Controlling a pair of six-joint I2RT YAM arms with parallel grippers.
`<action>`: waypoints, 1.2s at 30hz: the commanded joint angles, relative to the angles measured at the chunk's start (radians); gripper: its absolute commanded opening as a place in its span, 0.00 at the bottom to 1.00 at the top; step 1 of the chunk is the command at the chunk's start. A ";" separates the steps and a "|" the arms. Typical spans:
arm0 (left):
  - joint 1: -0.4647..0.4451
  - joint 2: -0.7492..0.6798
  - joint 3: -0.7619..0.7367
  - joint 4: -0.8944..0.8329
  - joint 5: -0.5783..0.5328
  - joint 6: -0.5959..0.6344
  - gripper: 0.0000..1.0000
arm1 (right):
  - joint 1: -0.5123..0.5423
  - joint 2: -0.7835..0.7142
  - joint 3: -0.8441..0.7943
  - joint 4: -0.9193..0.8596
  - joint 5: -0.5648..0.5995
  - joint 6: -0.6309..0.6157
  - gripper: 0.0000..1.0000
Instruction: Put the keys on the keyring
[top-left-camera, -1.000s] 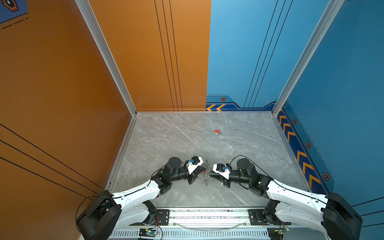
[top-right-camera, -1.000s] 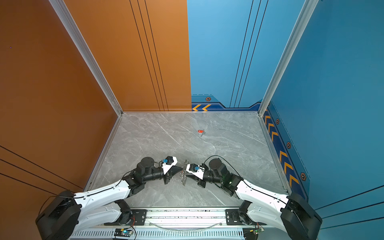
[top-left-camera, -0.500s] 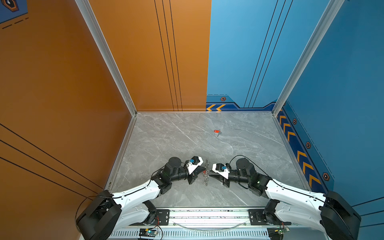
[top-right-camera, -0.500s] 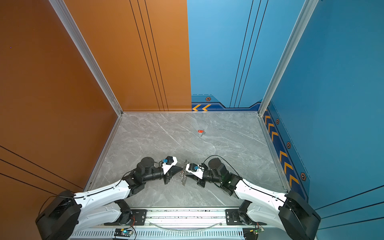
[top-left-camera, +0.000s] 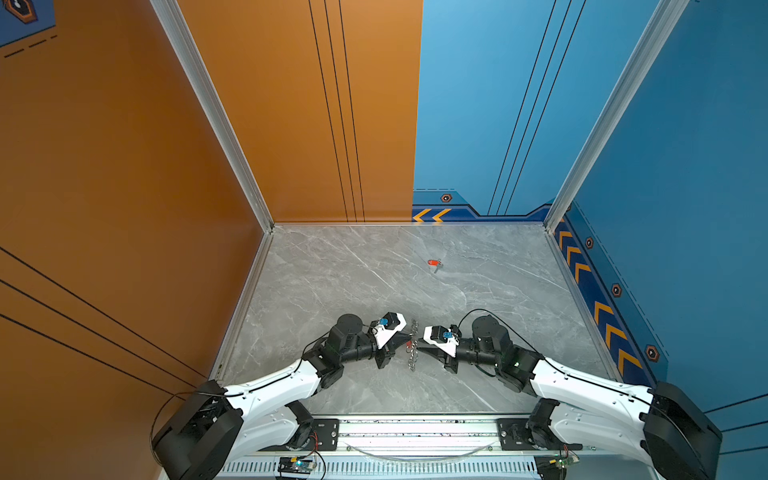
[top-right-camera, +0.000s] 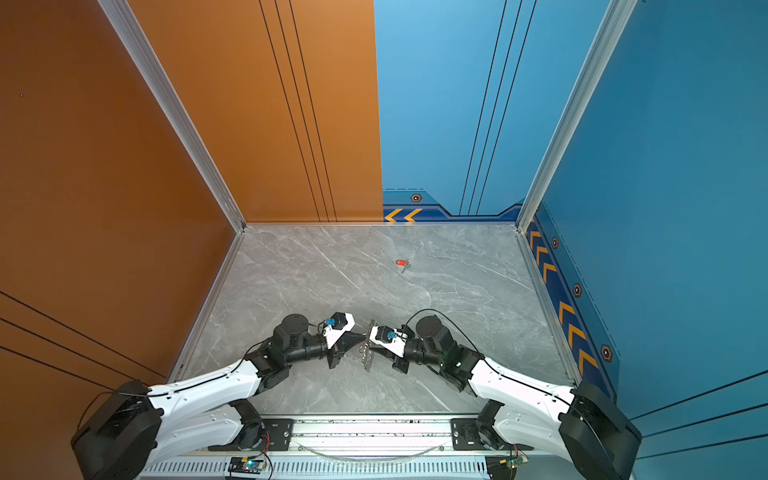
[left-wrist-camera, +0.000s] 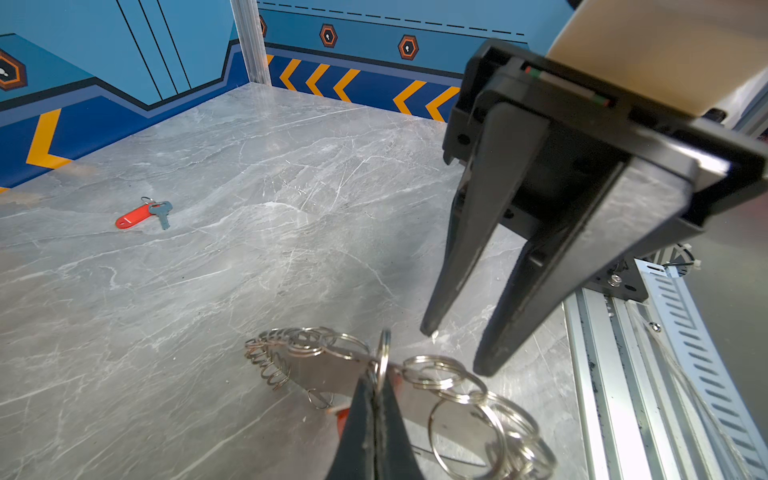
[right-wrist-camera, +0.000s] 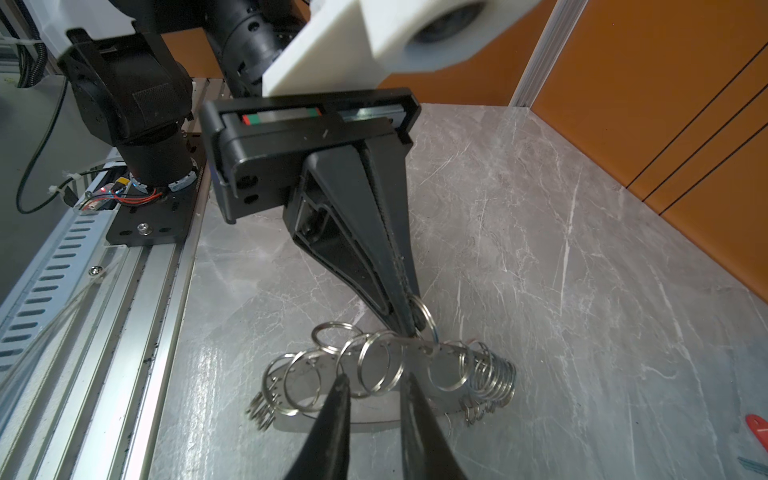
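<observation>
The keyring (right-wrist-camera: 440, 374), a flat hoop edged with silver split rings, is held up off the table between my arms in both top views (top-left-camera: 412, 353) (top-right-camera: 366, 355). My left gripper (left-wrist-camera: 376, 399) is shut on one upright split ring (left-wrist-camera: 385, 349) of it. An orange-red tag (left-wrist-camera: 341, 417) peeks out under those jaws; its key is hidden. My right gripper (right-wrist-camera: 374, 384) is open, its fingertips (left-wrist-camera: 428, 328) just above the rings and clamping nothing. Another key (left-wrist-camera: 163, 212) with a red tag (top-left-camera: 433, 262) lies alone farther back (top-right-camera: 401, 262).
Grey marble tabletop (top-left-camera: 357, 282) walled by orange panels on the left and blue panels at the back and right. An aluminium rail (top-left-camera: 415, 432) with the arm bases runs along the front edge. A red tag (right-wrist-camera: 758, 432) shows at the edge of the right wrist view.
My right arm has crept slightly left toward the keyring. The left gripper and the keyring have stayed put.
</observation>
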 joint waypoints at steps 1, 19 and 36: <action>0.007 -0.001 0.027 0.026 0.013 0.009 0.00 | 0.008 -0.015 0.022 0.012 0.013 -0.019 0.23; 0.006 0.001 0.028 0.026 0.036 0.006 0.00 | 0.030 0.028 0.035 0.033 0.081 -0.023 0.24; 0.005 0.004 0.029 0.026 0.031 0.006 0.00 | 0.074 0.017 0.032 0.035 0.119 -0.052 0.27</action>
